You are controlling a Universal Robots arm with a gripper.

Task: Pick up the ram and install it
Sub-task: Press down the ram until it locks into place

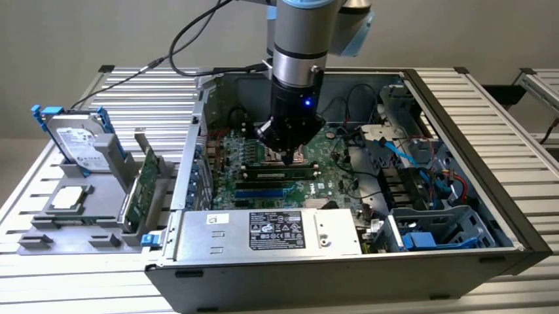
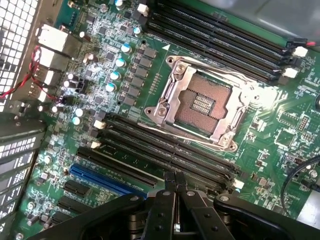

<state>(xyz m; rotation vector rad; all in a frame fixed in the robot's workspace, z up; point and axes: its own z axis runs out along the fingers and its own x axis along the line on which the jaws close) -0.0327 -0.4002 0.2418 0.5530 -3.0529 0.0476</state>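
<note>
The gripper is closed (fingers pressed together, nothing held) and sits directly above the ram. The ram lies seated in a memory slot at frame centre of the exterior view, on the motherboard. The computer case rests on a slatted aluminium table.

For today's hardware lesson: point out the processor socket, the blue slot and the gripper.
processor socket (image 2: 206, 103), wrist view, its pin field.
blue slot (image 2: 107, 181), wrist view, mid-length.
gripper (image 2: 175, 181), wrist view, the shut fingertips.
</note>
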